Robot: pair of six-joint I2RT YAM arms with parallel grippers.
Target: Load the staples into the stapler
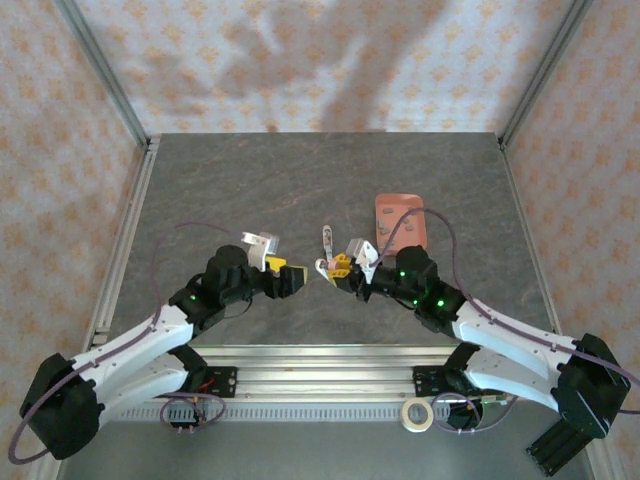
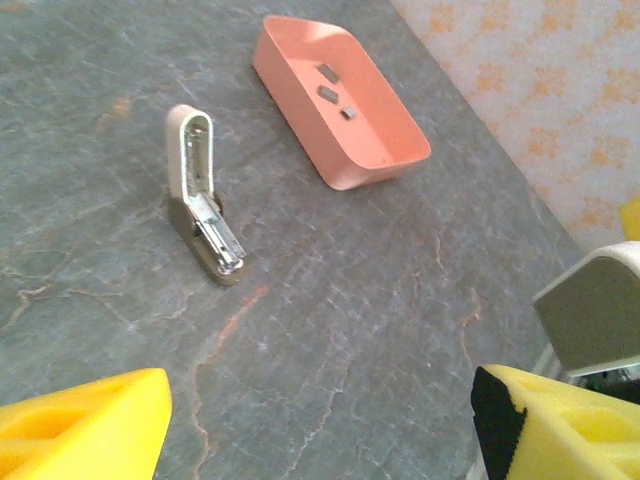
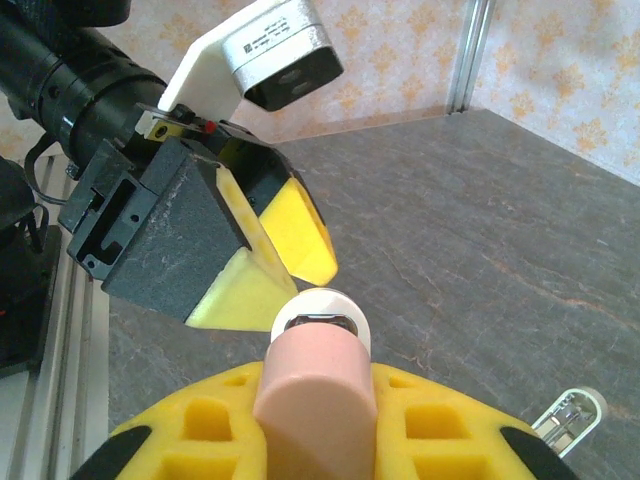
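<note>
Where the 2 arms meet over the dark grey stone-look table (image 1: 250,180), the top view shows the left gripper (image 1: 298,278) and the right gripper (image 1: 337,267) pointing at each other, near but apart. The tiny off-white plastic stapler with a silver metal channel (image 1: 327,243) lies just behind them. The salmon-pink rectangular plastic tray (image 1: 392,212) is to its right.

In the left wrist view, the yellow fingers (image 2: 85,425) of the left gripper stand wide apart with nothing between them. The stapler (image 2: 200,195) lies folded open on the table, apart from the tray (image 2: 310,130). 3 small silvery-grey metal staples (image 2: 329,93) lie inside the tray.

In the right wrist view, the right gripper (image 3: 315,425) is clamped on a pale pink rounded plastic piece (image 3: 318,365) with a white oval tip. I cannot tell what part this is. The left gripper's pads are just in front of it.
</note>
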